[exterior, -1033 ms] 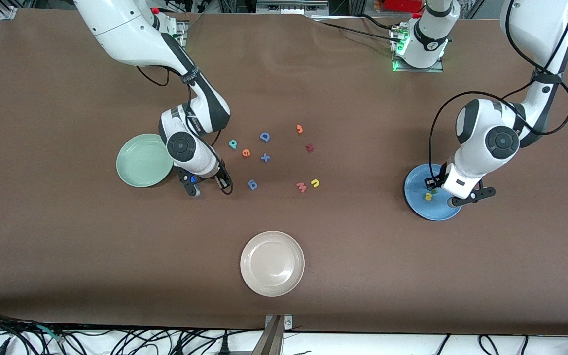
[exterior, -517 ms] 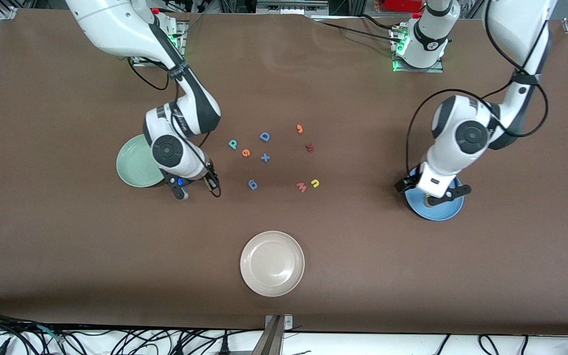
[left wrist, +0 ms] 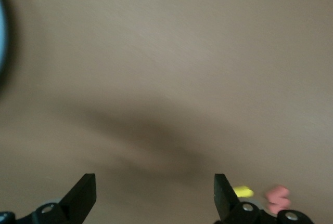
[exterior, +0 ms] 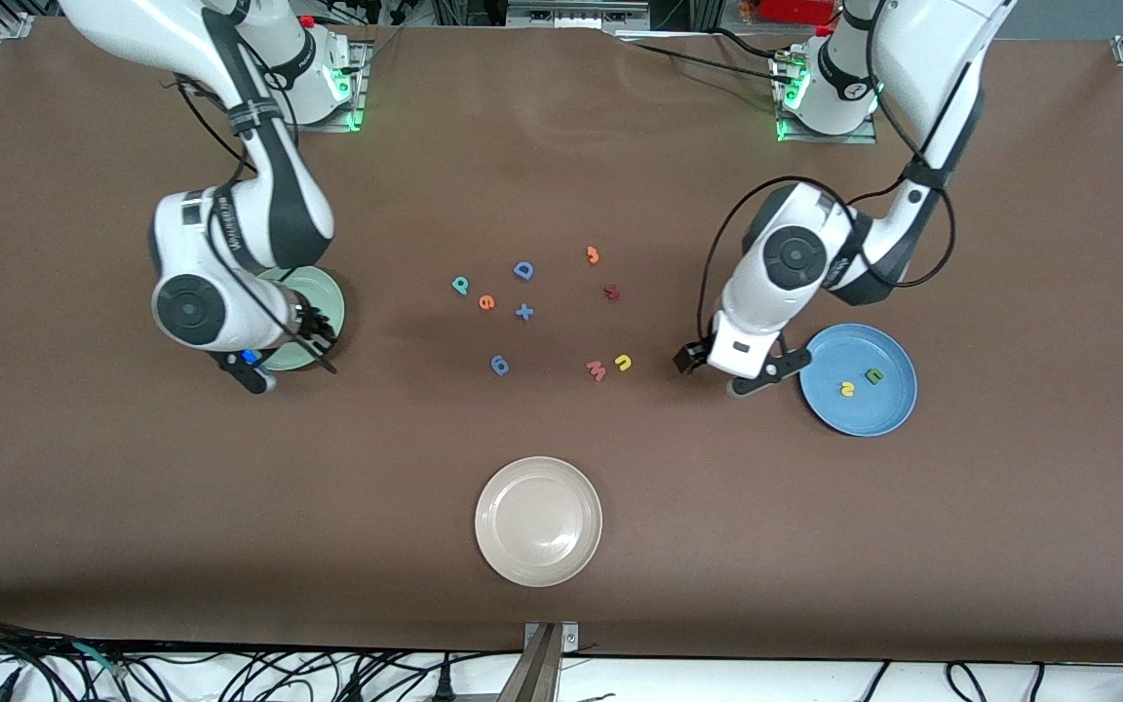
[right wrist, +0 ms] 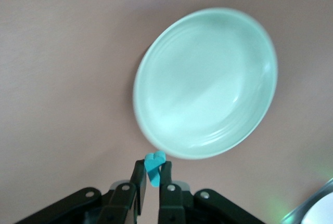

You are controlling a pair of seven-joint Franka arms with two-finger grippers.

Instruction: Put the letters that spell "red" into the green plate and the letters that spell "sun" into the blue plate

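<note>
1. My right tool (right wrist: 151, 188) is clamped on the small teal "r" (right wrist: 154, 168), and it has swung away from the loose letters to hang at the green plate (exterior: 323, 292), which looks empty under it.
2. So the first "red" letter is one release from home. The teal "d" (exterior: 461, 285) and orange "e" (exterior: 486, 302) lie on the bench (exterior: 561, 156), well off toward the middle from this tool.
3. My left tool (exterior: 729, 371) has just sprung wide, with nothing between the fingers (left wrist: 83, 195), and has come off the blue plate (exterior: 898, 409) toward the centre of the bench.
4. The yellow "s" (exterior: 847, 389) and green "n" (exterior: 874, 375) now sit in the blue plate beside that tool: two of "sun" delivered.
5. The yellow "u" (exterior: 624, 363) lies just ahead of the left tool, touching or nearly touching the pink "W" (exterior: 597, 370). I judge that's the next pick, and it needs care not to nip the "W".
</note>
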